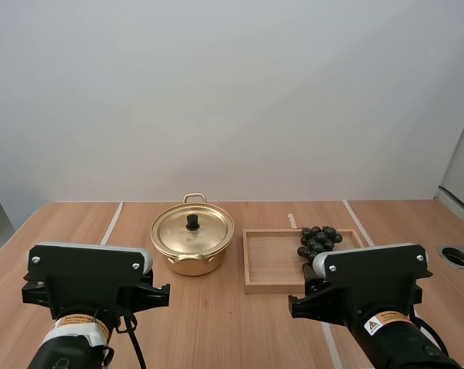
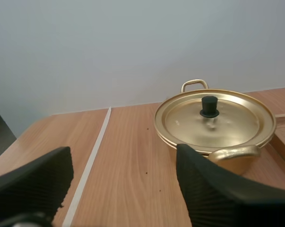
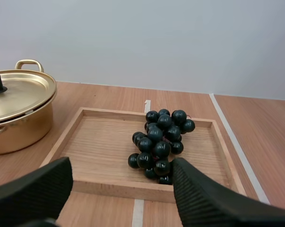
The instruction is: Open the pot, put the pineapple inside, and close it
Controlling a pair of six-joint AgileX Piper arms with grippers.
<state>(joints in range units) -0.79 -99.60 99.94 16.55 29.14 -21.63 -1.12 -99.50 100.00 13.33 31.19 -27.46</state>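
Observation:
A gold pot (image 1: 191, 244) stands at the middle of the table with its lid (image 2: 214, 119) on; the lid has a black knob (image 2: 209, 106). A bunch of dark grapes (image 1: 318, 241) lies at the right end of a wooden tray (image 1: 274, 261) to the right of the pot. No pineapple is in sight. My left gripper (image 2: 121, 189) is open, held well above the table, to the left of the pot and short of it. My right gripper (image 3: 121, 191) is open too, just before the tray's near rim (image 3: 114, 187), with the grapes (image 3: 160, 143) beyond its fingers.
White tape lines (image 1: 111, 223) run across the wooden table on both sides. A round grommet hole (image 1: 457, 256) sits near the right edge. Bare wood lies left of the pot and in front of the tray.

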